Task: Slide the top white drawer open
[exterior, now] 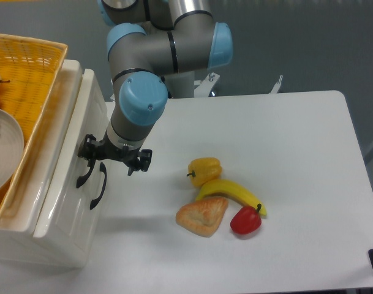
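The white cabinet stands at the left, its front facing right. The top white drawer (73,131) has a curved black handle (82,177) on its panelled front. The lower drawer's handle (98,190) sits just beside it. My gripper (92,149) reaches down from the blue-grey arm and is at the far end of the top drawer's handle, touching or nearly touching it. The fingers show below the wrist, and the jaws stand open. The top drawer's front looks level with the cabinet front.
A yellow wicker basket (33,67) with a white plate (5,153) sits on top of the cabinet. On the white table (284,153) lie a yellow pepper (204,170), a banana (232,193), a piece of bread (203,215) and a red pepper (245,221).
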`<state>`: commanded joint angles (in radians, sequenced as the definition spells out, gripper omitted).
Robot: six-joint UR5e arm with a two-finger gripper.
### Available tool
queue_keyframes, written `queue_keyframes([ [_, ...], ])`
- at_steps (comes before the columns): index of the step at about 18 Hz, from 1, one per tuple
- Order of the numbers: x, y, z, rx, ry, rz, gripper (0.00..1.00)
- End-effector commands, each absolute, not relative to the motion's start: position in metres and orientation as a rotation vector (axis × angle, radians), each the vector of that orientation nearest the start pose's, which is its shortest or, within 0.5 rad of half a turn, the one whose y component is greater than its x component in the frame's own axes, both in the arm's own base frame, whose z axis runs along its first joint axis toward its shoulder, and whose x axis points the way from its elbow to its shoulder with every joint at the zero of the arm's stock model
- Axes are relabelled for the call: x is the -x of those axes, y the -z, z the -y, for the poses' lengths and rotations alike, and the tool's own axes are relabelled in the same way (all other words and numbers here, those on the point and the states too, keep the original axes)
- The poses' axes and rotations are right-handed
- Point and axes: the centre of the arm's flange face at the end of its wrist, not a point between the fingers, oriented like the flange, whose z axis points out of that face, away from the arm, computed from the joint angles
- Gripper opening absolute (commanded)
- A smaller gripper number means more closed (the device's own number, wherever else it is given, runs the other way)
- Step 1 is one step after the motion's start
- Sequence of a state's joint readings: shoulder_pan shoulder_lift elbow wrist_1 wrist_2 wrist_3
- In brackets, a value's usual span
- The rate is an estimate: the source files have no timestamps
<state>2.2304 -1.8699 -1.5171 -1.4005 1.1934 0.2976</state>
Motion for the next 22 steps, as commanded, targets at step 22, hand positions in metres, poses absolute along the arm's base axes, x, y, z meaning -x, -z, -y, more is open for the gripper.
queue_keyframes([
  [22, 0.2399, -0.3756, -0.5762, 2.946, 0.492, 0.543, 1.0],
])
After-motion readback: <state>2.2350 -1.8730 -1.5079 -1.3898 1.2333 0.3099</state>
